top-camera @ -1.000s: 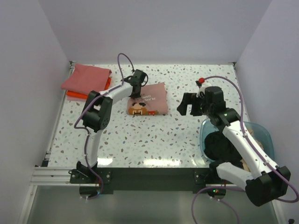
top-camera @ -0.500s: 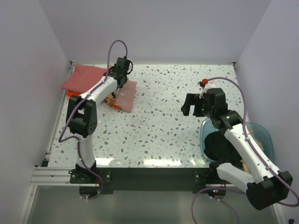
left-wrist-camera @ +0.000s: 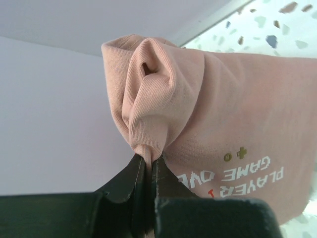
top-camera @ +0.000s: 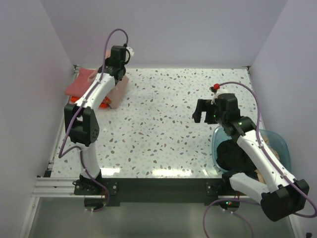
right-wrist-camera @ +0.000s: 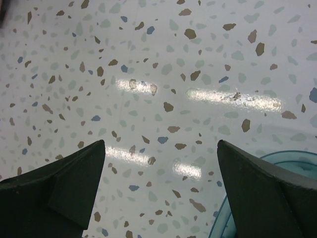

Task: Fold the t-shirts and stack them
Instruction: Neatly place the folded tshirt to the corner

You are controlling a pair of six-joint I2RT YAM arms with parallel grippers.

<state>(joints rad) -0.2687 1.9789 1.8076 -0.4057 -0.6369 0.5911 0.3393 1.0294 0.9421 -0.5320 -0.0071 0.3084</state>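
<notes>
**Pink tee pinched by L arm at the edge of the pile**

Far left, by the back corner, sits the pile: a folded coral red tee [top-camera: 81,82] on top, w/ an orange tee [top-camera: 74,99] peeking out under it. Right at its edge the left gripper [top-camera: 119,78] holds the pink tee [top-camera: 117,92], which droops folded from the jaws. From above I can't tell if its hem touches the pile or the table [top-camera: 163,124].

The wrist cam fills that in. The left gripper [left-wrist-camera: 147,161] is clamped tight on a bunched fold of the pink tee [left-wrist-camera: 223,129], the cloth puckers above the pinch, and white print lettering shows lower down. It's a thin, light knit, v. floppy, so I'd guess the fold sags or slides open if it's dropped from a height. Better to lay it down low and flat. A grip on the doubled edge looks sounder than one layer.

Mid-table is bare speckle. To the right, the right gripper [top-camera: 202,111] hangs w/ fingers wide apart and nothing btwn them, and its own cam confirms it: right gripper [right-wrist-camera: 161,144] over bare table, w/ a sliver of the blue tub [right-wrist-camera: 233,218]. Only the top view shows the tub [top-camera: 277,141] contents: a black tee [top-camera: 233,153] and a bit of tan cloth [top-camera: 264,141], both unfolded.
</notes>
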